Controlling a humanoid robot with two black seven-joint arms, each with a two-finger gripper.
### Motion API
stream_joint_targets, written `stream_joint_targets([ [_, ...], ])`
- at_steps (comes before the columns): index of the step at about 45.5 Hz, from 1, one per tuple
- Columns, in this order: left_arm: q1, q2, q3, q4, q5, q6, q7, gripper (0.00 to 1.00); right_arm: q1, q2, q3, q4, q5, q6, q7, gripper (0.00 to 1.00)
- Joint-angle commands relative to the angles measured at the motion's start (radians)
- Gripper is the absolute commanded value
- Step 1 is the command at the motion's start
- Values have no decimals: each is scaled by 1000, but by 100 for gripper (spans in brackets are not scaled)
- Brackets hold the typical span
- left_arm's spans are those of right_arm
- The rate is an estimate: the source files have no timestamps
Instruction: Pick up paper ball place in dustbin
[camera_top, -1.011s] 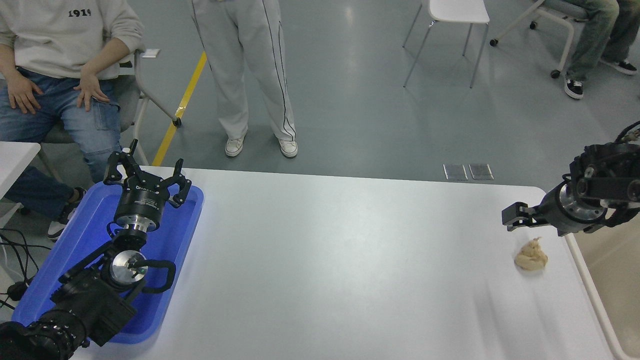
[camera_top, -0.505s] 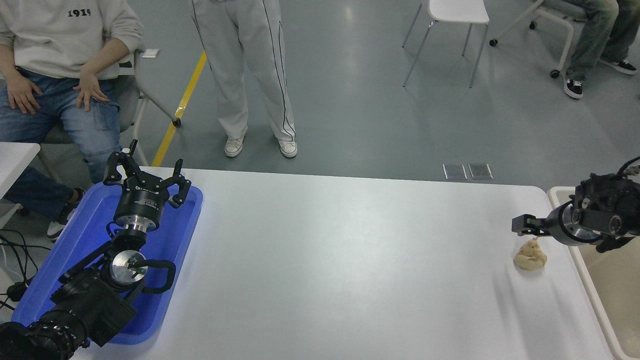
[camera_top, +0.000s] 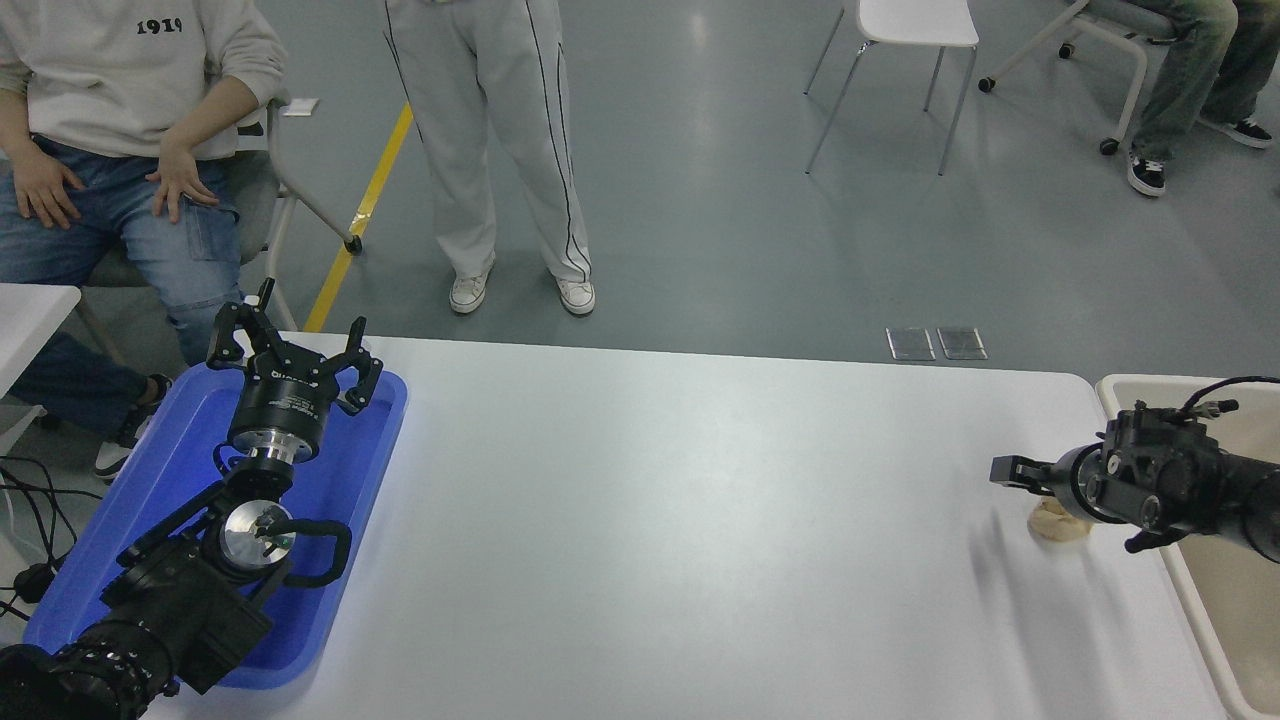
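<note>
The paper ball (camera_top: 1052, 524) lies near the table's right edge, partly hidden behind the right gripper (camera_top: 1012, 473); whether its fingers are spread I cannot tell. This looks like the reach-in step; next comes closing on the ball, then carrying it right to the dustbin (camera_top: 1190, 590). The left gripper (camera_top: 292, 350) rests parked, fingers spread, at the far-left corner.

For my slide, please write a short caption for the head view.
Right tool low over the paper ball beside the dustbin; left arm parked over the blue tray.
</note>
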Motion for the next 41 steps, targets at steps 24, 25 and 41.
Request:
stream_joint_targets([
  [24, 0, 0, 0, 0, 0, 0, 0, 100, -47, 15, 9, -66, 2, -59, 0, 97],
  [25, 0, -1, 0, 0, 0, 0, 0, 100, -47, 11, 9, -66, 2, -59, 0, 97],
  [41, 0, 0, 0, 0, 0, 0, 0, 100, -59, 9, 0, -72, -19, -59, 0, 97],
])
